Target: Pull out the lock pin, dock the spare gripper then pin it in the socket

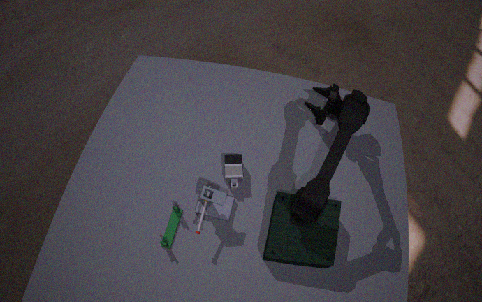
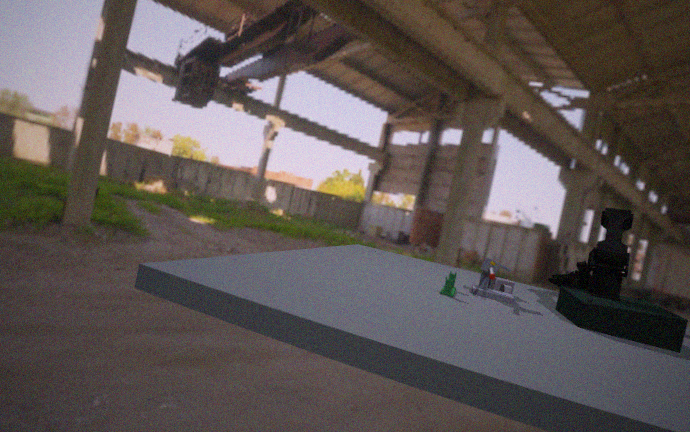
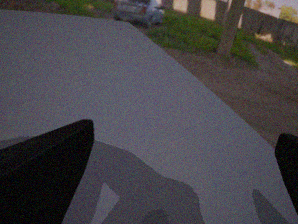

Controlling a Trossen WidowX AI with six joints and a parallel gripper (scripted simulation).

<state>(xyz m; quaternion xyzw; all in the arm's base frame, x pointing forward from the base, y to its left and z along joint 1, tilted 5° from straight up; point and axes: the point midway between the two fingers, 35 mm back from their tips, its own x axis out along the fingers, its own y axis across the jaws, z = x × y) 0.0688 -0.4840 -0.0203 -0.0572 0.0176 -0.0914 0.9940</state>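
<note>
Top view: arm rises from its green base plate (image 1: 302, 234) at about 5 o'clock on the counter (image 1: 170, 117) and reaches toward 1 o'clock. The pincer (image 1: 317, 103) hangs well apart from the work, fingers spread wide and holding nothing. The wrist view shows only the two dark fingertips at the frame edges, with bare counter and shadow between them.

Task things cluster near the centre, at roughly 9 o'clock from the base. The mount (image 1: 215, 203) is a grey block; its socket (image 1: 207, 193) looks empty of any tool. The lock pin (image 1: 201, 217) is a pale rod with a red tip, running from the socket toward 6 o'clock. Most of its length sticks out, probably so the pincer has shaft to seize.

The spare gripper (image 1: 233, 167) stands just beside the mount at 1 o'clock, near for a short transfer. A green piece (image 1: 171, 226) lies at 8 o'clock, apart from the mount; purpose unclear, possibly a rest for the pin.

Judgement: nothing started; pulling the pin comes first.
</note>
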